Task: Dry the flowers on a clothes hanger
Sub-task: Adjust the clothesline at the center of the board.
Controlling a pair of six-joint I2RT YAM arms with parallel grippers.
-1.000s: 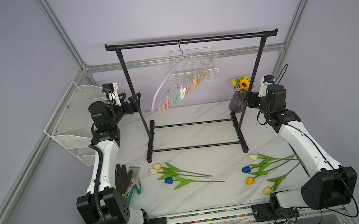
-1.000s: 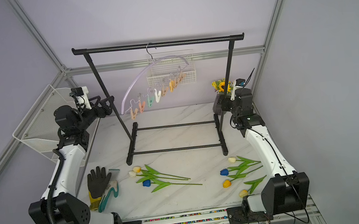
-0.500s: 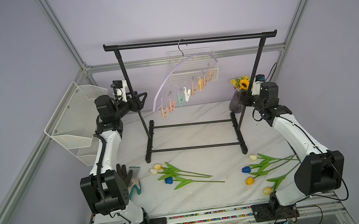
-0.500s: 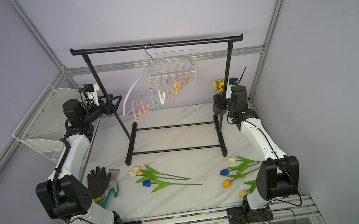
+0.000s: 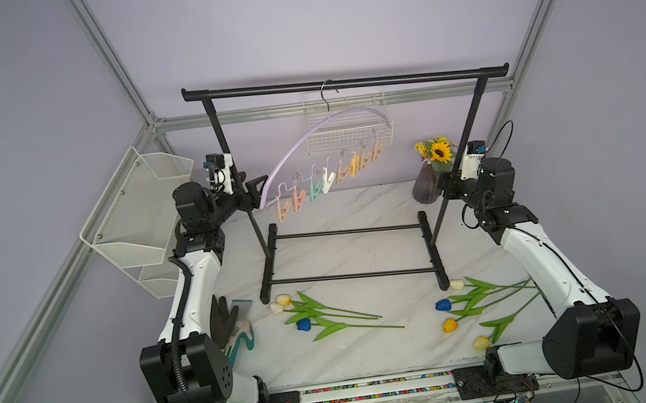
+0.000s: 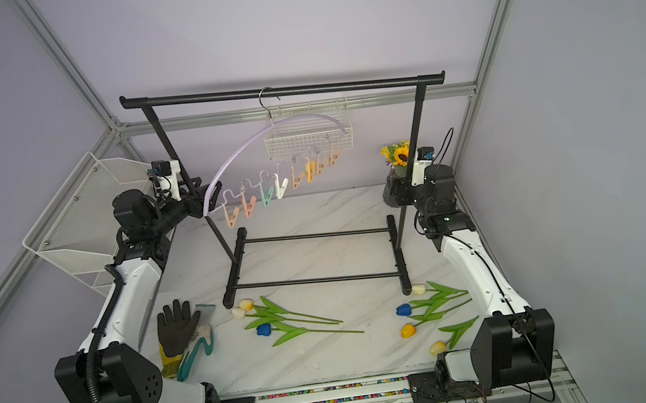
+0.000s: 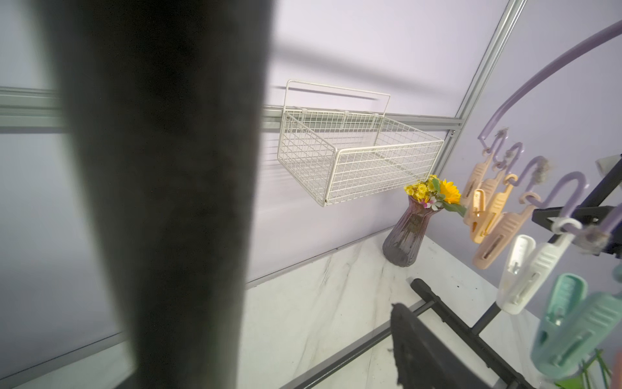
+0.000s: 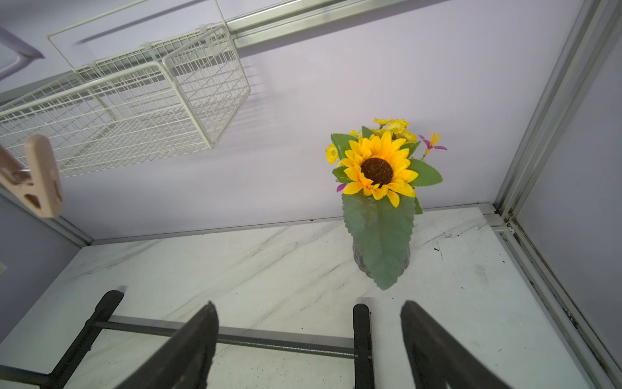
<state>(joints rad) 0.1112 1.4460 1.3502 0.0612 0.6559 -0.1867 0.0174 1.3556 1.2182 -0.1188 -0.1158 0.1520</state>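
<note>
Seven flowers (image 5: 304,325) lie flat on the marble counter (image 5: 336,217), all in front of the black garment rack (image 5: 382,80). Three make a group near the rack's left foot, with heads blue, white and yellowish. Four make a group by its right foot, with heads white, blue, orange and yellow.

One clothes hanger (image 5: 328,119), pale lilac, hangs by its wire hook from the rack's top bar. About eight clothespins (image 5: 314,192) dangle from it in a row, none gripping a stem.

There are two white wire baskets, a wall basket (image 5: 347,137) at the back and a mesh basket (image 5: 139,216) on the left side. There are also two overlapping gloves (image 6: 178,329) and one purple vase (image 5: 423,192) of sunflowers.

The left pincer (image 5: 256,186) is raised at the hanger's lower end, close to the rack's left post. The left wrist view shows only one of its fingers clearly, with the hanger's wavy rail well to the right of it; whether they touch cannot be told. The right pincer (image 8: 308,303) is up near the vase, its jaws wide with only counter and rack foot seen between them.

The flower heads show only in the top views. The left wrist view, half blocked by the blurred post, brings the clothespins close and shows grey fluff on the hanger's loops. The right wrist view faces the sunflower, with one broad leaf drooping over the vase.
</note>
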